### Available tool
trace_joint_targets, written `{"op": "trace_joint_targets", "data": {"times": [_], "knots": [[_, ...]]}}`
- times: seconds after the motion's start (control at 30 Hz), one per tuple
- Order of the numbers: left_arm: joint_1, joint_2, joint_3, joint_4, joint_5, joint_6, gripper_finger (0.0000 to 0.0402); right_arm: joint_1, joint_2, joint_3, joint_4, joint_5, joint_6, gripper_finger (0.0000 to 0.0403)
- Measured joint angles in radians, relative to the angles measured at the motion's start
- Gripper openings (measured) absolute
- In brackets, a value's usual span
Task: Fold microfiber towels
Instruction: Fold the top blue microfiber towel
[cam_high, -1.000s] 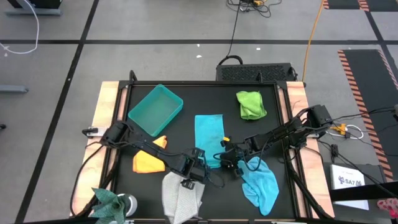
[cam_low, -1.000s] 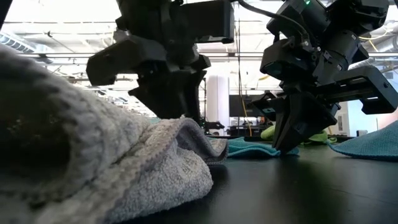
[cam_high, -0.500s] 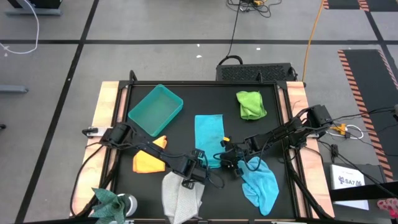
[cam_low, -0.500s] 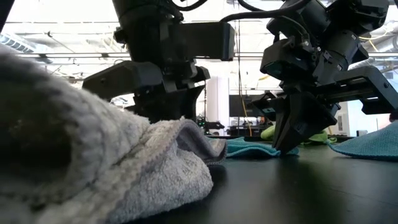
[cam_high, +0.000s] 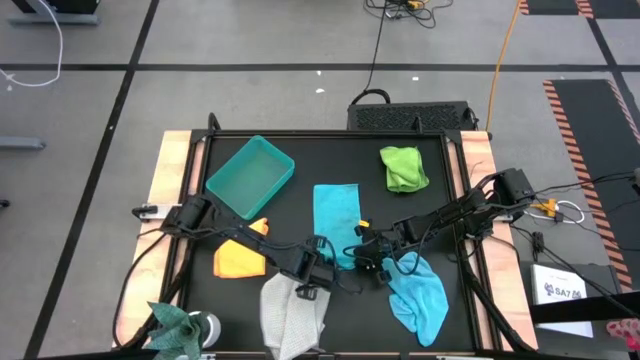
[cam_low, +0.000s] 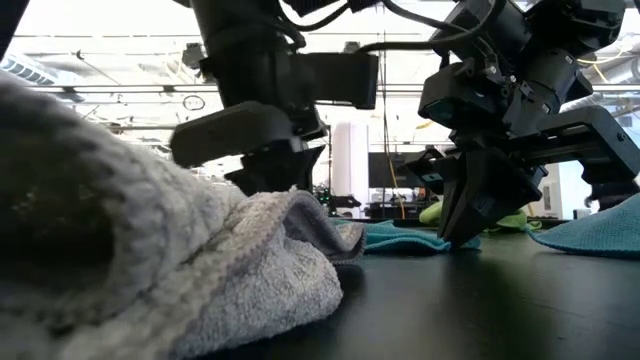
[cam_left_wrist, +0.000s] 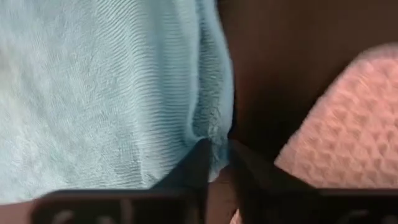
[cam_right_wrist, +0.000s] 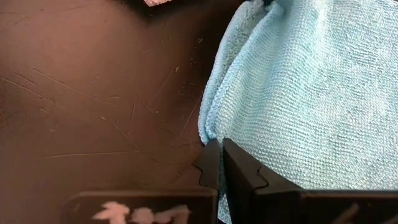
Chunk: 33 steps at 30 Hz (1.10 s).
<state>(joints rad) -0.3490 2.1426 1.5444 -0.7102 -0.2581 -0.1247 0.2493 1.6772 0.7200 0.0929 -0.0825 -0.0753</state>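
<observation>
From above, the teal towel (cam_high: 336, 222) is seen flat on the middle of the table (cam_high: 340, 150), its near corners met by the left gripper (cam_high: 318, 262) and the right gripper (cam_high: 362, 254). Only the wrist views show the grips: the left fingers (cam_left_wrist: 200, 163) are pinched on its edge, the right fingers (cam_right_wrist: 211, 163) on its corner. The grey towel (cam_low: 200, 270) is bunched nearest the low camera.

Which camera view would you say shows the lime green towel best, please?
The high view: the lime green towel lies whole and crumpled near the table's far right corner. The low view shows only a sliver behind the right gripper; neither wrist view shows it.
</observation>
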Motion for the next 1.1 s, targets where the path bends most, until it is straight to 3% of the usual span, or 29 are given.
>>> {"op": "trace_joint_targets", "data": {"times": [0.1, 0.5, 0.77, 1.1], "knots": [[0.017, 0.0, 0.0, 0.005, 0.024, -0.062, 0.001, 0.0, 0.0, 0.0, 0.0, 0.0, 0.0, 0.0], [0.06, -0.049, -0.001, 0.02, 0.09, -0.142, 0.0004, -0.021, -0.107, -0.003, -0.077, -0.001, 0.011, 0.0], [0.112, -0.124, -0.001, 0.033, 0.104, -0.215, 0.0002, -0.054, -0.166, -0.002, -0.097, -0.001, 0.011, 0.0], [0.169, -0.129, -0.001, 0.025, 0.096, -0.287, 0.0001, -0.133, -0.274, -0.001, -0.182, -0.005, 0.006, 0.0]]}}
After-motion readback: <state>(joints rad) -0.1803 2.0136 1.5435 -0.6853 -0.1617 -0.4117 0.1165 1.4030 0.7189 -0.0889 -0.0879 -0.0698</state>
